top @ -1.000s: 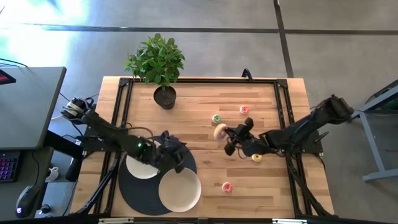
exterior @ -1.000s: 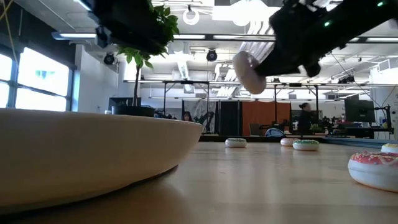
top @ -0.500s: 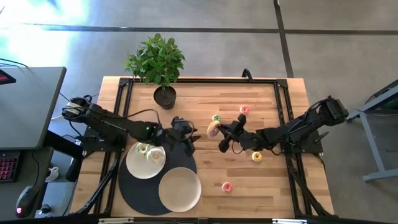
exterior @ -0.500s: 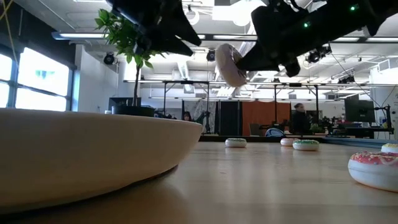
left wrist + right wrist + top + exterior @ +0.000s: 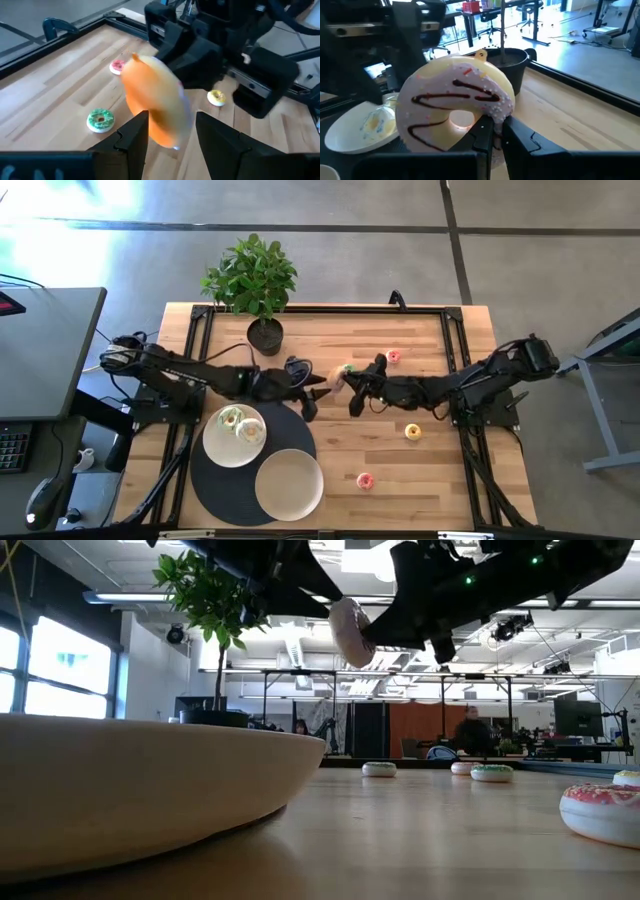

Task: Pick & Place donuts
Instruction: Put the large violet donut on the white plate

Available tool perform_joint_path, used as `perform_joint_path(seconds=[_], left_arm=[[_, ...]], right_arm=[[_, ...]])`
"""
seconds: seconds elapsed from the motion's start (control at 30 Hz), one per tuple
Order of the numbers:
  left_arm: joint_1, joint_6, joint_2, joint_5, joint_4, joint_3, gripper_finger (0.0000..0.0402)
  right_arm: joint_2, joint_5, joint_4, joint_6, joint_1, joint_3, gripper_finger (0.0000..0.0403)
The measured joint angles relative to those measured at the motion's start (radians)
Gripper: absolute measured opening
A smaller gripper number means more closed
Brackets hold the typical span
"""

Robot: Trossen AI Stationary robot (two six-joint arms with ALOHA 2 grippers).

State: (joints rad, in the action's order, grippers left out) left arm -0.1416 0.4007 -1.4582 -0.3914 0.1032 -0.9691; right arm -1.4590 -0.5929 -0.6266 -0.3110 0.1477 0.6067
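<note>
My right gripper (image 5: 351, 386) is shut on a white-iced donut with chocolate stripes (image 5: 456, 110), held in the air above mid-table (image 5: 338, 380) and seen high up in the low view (image 5: 350, 630). My left gripper (image 5: 315, 390) is open, and its fingertips are close to the donut's orange underside (image 5: 152, 107). Two donuts (image 5: 238, 424) lie on the left white plate (image 5: 215, 448). Green (image 5: 348, 369), pink (image 5: 393, 357), yellow (image 5: 413, 432) and another pink donut (image 5: 365, 480) lie flat on the table. My right gripper pinches the donut's rim (image 5: 496, 114) between its two fingers, coming level from the table's right side. The donut is lifted clear and stands on edge, its iced face turned toward the right arm. My left gripper's open fingers (image 5: 135, 132) point at the donut; whether they touch it I cannot tell.
A second white plate (image 5: 288, 485) and the left plate sit on a dark round mat (image 5: 205, 480) near the table's near-left corner. A potted plant (image 5: 265, 335) stands at the far left. Black rails (image 5: 455, 350) run along the table's sides.
My right gripper has carried the donut toward the table's left and far edge. My left gripper has left the place above the left plate and moved right and far, up to the donut, its fingertips now close to it. The two donuts on the plate have come into view.
</note>
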Motion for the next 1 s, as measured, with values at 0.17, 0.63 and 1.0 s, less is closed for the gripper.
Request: perform_joint_path(seconds=[0.17, 0.63, 1.0], left_arm=[[0.000, -0.004, -0.043, 0.012, 0.036, -0.001, 0.0163], [0.024, -0.030, -0.117, 0.027, 0.135, 0.000, 0.0147], [0.025, -0.056, -0.117, 0.068, 0.096, 0.000, 0.0015]], right_arm=[[0.000, 0.004, 0.000, -0.001, 0.001, 0.000, 0.0027], [0.000, 0.008, 0.002, 0.005, 0.000, 0.000, 0.0028], [0.000, 0.063, 0.061, 0.001, 0.001, 0.000, 0.0049]])
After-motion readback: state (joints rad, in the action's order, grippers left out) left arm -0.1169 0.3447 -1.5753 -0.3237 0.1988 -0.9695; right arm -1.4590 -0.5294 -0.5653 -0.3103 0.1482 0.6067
